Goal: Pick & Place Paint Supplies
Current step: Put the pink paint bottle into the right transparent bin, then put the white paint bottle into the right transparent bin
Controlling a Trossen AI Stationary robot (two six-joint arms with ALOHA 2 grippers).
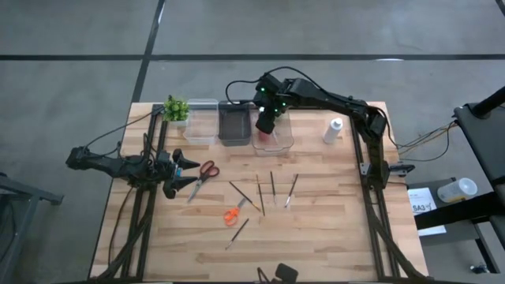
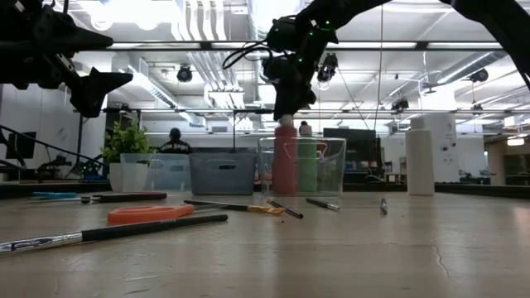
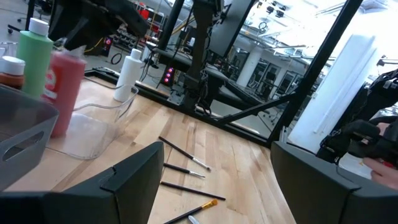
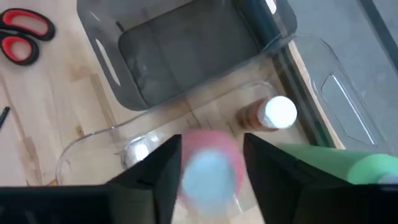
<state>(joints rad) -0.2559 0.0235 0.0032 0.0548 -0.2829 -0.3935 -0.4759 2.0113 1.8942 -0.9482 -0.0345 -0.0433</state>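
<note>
Left gripper (image 1: 188, 172): it is held well above the table's left side, jaws wide apart and empty, just left of the red-handled scissors (image 1: 207, 171); it is judged to wait, or to be aimed at them.
Scissors and brushes (image 1: 272, 186): they lie loose on the middle of the table with an orange tool (image 1: 231, 216), not yet collected.
Dark bin (image 1: 233, 125): it is placed at the far edge, between two clear bins.
Right gripper (image 1: 267, 122): it is held above the right clear bin (image 1: 286, 140), fingers parted on each side of the dark red bottle's (image 2: 285, 165) cap; whether the cap is touched cannot be told.
Dark red bottle: it is set upright inside this bin beside the green bottle (image 2: 307, 164), so a release is judged.
White bottle (image 1: 333, 130): it stands right of the bins, not yet picked.
</note>
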